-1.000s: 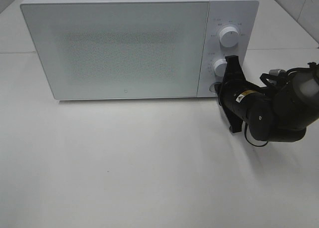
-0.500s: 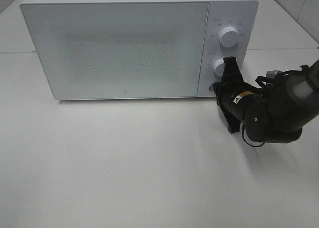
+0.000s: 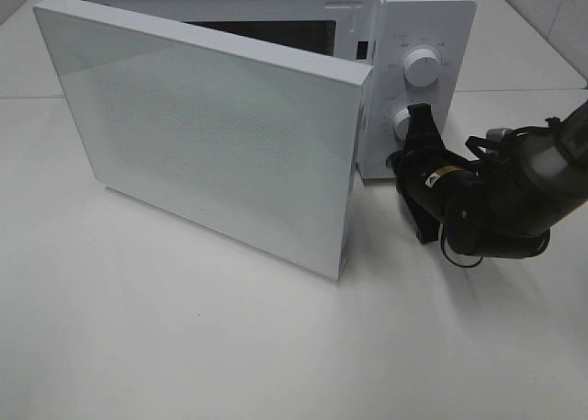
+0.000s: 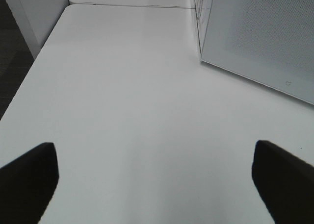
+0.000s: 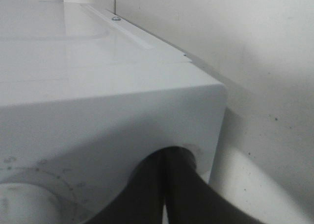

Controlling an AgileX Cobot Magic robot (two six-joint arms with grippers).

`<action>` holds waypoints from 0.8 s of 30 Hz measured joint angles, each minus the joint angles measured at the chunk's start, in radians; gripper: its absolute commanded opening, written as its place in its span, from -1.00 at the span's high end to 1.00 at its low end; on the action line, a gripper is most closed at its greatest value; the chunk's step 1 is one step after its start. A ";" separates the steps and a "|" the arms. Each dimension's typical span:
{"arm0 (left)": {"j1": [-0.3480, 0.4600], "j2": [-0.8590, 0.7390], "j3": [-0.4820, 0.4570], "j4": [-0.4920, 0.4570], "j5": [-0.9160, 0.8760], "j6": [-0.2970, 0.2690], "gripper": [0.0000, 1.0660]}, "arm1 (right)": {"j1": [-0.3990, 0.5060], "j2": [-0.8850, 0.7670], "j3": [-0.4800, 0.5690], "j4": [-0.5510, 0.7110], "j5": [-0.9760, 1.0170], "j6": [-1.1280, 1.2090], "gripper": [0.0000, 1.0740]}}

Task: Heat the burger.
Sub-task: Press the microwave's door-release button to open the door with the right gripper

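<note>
The burger is out of view in every frame. The white microwave (image 3: 427,16) stands at the back of the table, its door (image 3: 211,135) swung partly open toward the front on its left-side hinge. A dark slice of the cavity (image 3: 266,34) shows above the door, with nothing recognisable inside. My right gripper (image 3: 404,160) is shut, its tip against the bottom of the control panel below the lower knob (image 3: 404,121). In the right wrist view the shut fingers (image 5: 164,160) touch the microwave's (image 5: 98,101) panel. My left gripper (image 4: 154,160) hovers open over bare table, holding nothing.
The upper knob (image 3: 424,68) sits above the lower one on the panel. The open door (image 4: 265,42) juts over the white table (image 3: 230,346) in front of the microwave. A table seam runs behind it, and the table's left edge (image 4: 29,72) drops to dark floor.
The microwave door, flat shut in both earlier frames, has sprung open toward the front. My right gripper has stayed at the bottom of the panel, shifting only slightly.
</note>
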 measured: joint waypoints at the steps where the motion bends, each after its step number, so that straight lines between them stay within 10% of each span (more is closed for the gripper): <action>1: 0.000 0.000 0.000 0.000 0.000 0.000 -0.88 | 0.000 0.000 0.000 0.000 0.000 0.000 1.00; 24: 0.000 0.000 0.000 0.000 0.000 0.000 -0.88 | -0.015 -0.022 0.039 -0.094 -0.005 0.108 1.00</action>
